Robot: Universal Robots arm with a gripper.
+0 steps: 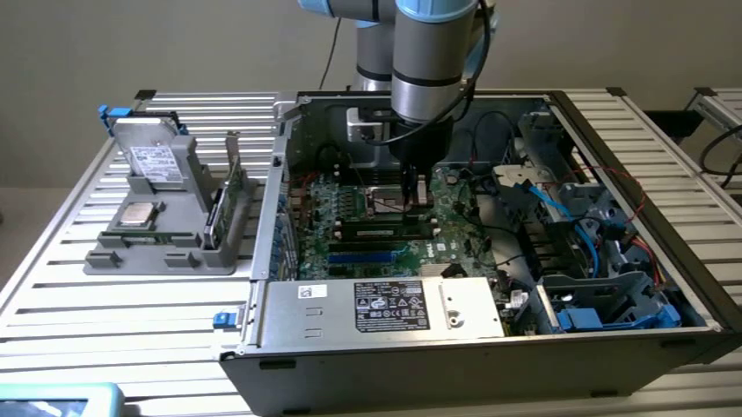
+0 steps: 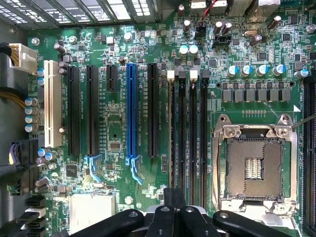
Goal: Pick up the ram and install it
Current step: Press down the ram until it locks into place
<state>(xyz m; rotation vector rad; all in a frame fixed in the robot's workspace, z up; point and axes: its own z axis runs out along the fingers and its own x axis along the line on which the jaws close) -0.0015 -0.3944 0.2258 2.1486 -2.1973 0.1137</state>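
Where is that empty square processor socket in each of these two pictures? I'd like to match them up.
Exterior view: the processor socket sits mid-board, just to the exterior view's left of the gripper.
Wrist view: the processor socket lies beside the black memory slots, on their side away from the blue slot.
Shared landmark: the blue slot, beyond the memory slots from the socket.

The ram (image 1: pixel 377 233), a slim, dark stick with a small pale label near its middle, stands on its long edge in a memory slot of the motherboard (image 1: pixel 454 246). It runs level across the board from the exterior view's left to its right. It sits just on the camera's side of the square processor socket (image 1: pixel 384 205).
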